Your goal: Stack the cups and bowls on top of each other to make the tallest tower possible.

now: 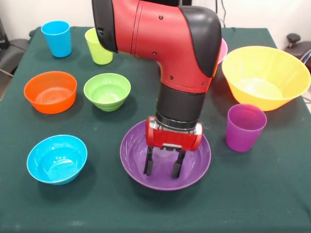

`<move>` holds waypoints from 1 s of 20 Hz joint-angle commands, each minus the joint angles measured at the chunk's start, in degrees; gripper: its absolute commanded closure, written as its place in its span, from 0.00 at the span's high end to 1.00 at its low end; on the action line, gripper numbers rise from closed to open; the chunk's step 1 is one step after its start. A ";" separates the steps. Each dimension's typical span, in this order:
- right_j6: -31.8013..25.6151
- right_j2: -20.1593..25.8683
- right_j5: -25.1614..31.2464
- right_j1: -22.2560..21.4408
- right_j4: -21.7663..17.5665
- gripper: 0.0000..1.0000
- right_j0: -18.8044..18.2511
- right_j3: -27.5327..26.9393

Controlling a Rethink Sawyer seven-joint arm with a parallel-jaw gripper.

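Purple bowl [133,160] sits at counter [272,194] centre-front, upright, nothing stacked. End effector [164,167] hangs inside it, released, fingers [148,162] spread, holding nothing; contact with the bowl floor cannot be determined. No legible markings. Purple cup [245,127] stands just beside; yellow bowl [265,75] behind.

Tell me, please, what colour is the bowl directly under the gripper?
Purple: the wide shallow bowl beneath the gripper, seen in the front view.
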 commanded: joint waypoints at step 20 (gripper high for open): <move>6.63 6.62 -2.52 11.38 0.40 1.00 0.80 -4.42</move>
